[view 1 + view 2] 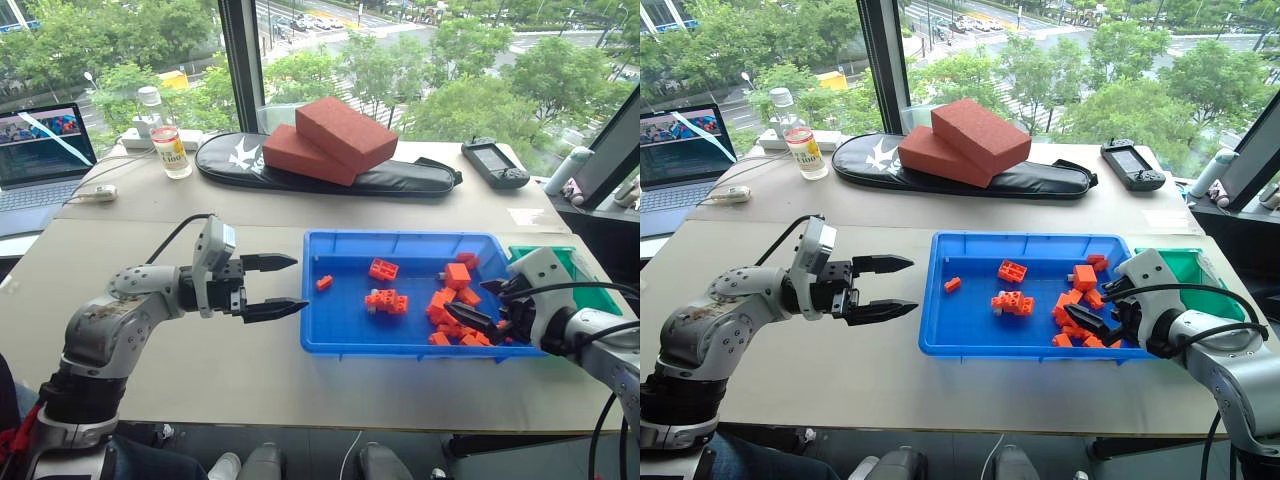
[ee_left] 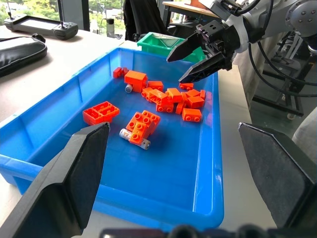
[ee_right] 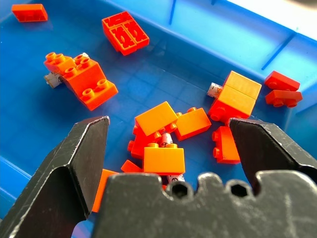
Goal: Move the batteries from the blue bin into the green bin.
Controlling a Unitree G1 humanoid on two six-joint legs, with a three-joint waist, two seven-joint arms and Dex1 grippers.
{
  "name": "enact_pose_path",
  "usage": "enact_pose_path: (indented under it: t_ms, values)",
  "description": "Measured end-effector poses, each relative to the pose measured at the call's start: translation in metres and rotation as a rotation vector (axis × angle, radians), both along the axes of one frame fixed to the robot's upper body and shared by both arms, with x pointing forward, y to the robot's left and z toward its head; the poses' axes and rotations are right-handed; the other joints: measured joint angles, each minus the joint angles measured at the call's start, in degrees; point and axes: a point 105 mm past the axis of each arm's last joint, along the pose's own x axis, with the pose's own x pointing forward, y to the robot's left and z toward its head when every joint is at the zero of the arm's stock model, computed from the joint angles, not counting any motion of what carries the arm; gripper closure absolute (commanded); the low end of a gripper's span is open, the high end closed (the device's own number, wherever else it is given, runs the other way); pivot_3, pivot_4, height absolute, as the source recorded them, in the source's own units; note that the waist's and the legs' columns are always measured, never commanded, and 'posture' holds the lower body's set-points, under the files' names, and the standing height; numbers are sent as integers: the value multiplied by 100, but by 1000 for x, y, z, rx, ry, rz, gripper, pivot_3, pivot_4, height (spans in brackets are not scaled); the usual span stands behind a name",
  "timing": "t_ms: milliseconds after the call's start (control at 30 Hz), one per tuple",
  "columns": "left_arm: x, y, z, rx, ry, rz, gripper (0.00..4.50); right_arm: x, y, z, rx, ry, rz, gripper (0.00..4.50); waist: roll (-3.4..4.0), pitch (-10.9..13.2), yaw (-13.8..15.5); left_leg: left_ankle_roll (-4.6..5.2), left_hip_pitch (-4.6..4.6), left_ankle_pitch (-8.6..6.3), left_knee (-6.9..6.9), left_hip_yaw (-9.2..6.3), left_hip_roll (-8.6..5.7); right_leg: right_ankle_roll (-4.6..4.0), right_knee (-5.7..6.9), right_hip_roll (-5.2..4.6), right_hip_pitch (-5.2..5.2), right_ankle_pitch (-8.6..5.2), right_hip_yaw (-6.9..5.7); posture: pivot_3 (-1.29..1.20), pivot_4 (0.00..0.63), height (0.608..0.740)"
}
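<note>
The blue bin (image 1: 330, 338) lies on the table and holds several orange bricks (image 1: 386, 300). Grey batteries lie among them: one battery (image 2: 136, 141) pokes out under a brick cluster mid-bin, another battery (image 3: 213, 89) shows beside a brick, and a third battery (image 3: 167, 139) sits in the pile. The green bin (image 1: 588, 288) stands past the blue bin's right end. My left gripper (image 1: 298, 284) hovers open just outside the bin's left wall, pointing at it. My right gripper (image 1: 478, 303) hangs open over the brick pile at the right end, with nothing between its fingers (image 3: 84, 148).
Two red-brown blocks (image 1: 330, 140) rest on a black bag (image 1: 400, 178) at the table's back. A laptop (image 1: 40, 150) and a bottle (image 1: 170, 150) stand at the back left. A handheld controller (image 1: 493, 162) lies at the back right.
</note>
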Motion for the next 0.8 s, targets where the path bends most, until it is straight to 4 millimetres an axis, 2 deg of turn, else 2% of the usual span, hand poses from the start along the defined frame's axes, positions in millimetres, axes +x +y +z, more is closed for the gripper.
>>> enact_pose_path:
  t_ms: [133,300,600,800]
  values:
    - [-2,0,-2,19,6,-14,0,1,-1,-1,-5,8,-9,14,0,0,-6,0,0,0,0,1,0,0,0,-1,0,0,0,0,150,740]
    - [-7,-4,-7,43,22,-62,0,12,-6,-5,-31,52,-67,14,0,0,-13,0,0,0,0,2,2,-1,1,1,-1,0,1,0,150,740]
    - [-8,-7,-8,41,24,-70,0,19,-3,-35,-64,207,-103,14,1,1,-4,0,0,0,0,3,-1,-1,0,-1,-1,0,1,0,150,740]
    - [-7,-8,-7,35,22,-62,0,24,-4,-37,-102,233,-104,14,1,1,-4,0,0,0,0,2,-1,-1,0,0,-2,0,1,0,150,740]
